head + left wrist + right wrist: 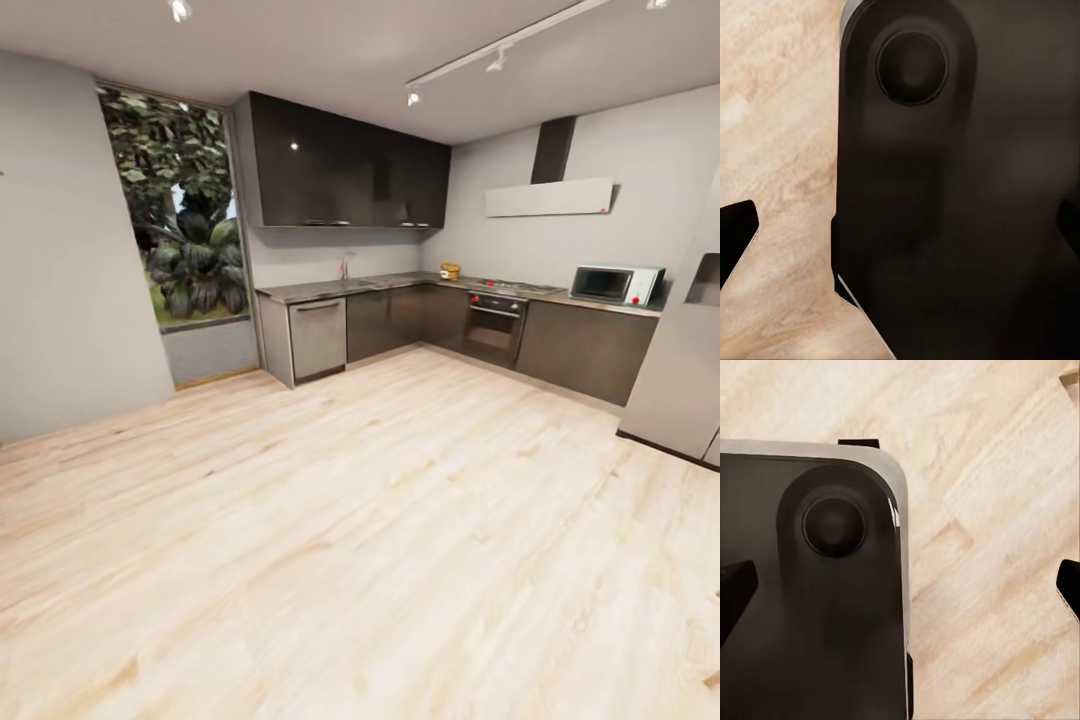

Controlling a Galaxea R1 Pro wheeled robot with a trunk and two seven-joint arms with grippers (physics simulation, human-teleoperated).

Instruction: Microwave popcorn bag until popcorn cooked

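Transit phase; both arms hang low over the robot's dark base (810,607). Left gripper (900,225) and right gripper (900,585): fingertips spread wide at the frame edges, nothing between them. Beneath them, bare wood floor (360,560).

Far ahead of the grippers, the countertop (400,282) carries the popcorn bag (450,271), a small tan sack near the corner; the microwave (615,284) stands further along, beyond the hob (512,289).

Best approach, I judge: drive straight across, stop square to the bag, keep arms tucked until close.
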